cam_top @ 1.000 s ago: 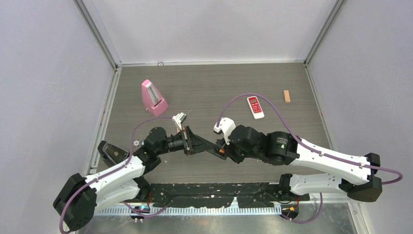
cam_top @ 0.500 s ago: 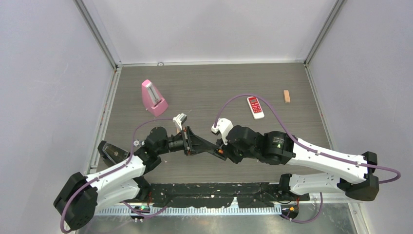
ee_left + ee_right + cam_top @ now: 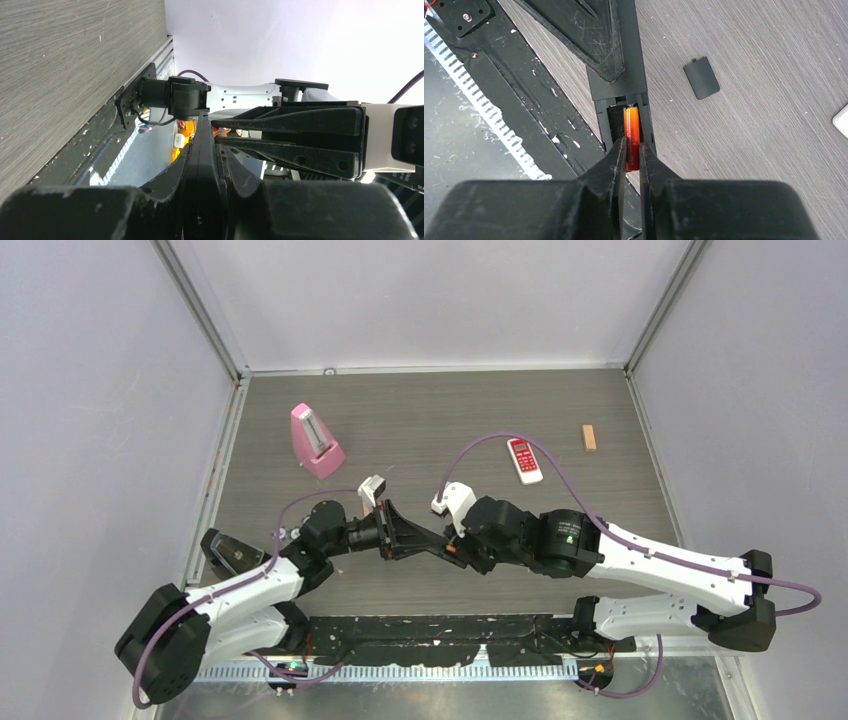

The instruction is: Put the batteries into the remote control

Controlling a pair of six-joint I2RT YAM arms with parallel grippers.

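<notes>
My left gripper (image 3: 415,538) is shut on a long black remote control (image 3: 624,80), seen edge-on in the left wrist view (image 3: 204,165), and holds it above the table's near edge. The remote's open battery compartment (image 3: 628,125) faces the right wrist camera. My right gripper (image 3: 632,155) is shut on an orange-red battery (image 3: 632,135), whose far end lies in the compartment's right slot. The left slot looks dark. In the top view the battery (image 3: 453,550) shows as a small orange spot between the two grippers. The black battery cover (image 3: 702,77) lies on the table.
A small red and white remote (image 3: 523,459) lies at the back right, a tan wooden block (image 3: 589,437) further right. A pink metronome (image 3: 316,441) stands at the back left. A black object (image 3: 229,553) lies by the left rail. The black base rail (image 3: 450,630) runs along the near edge.
Both grippers have barely moved, still meeting over the remote. The right arm has stayed almost still.
</notes>
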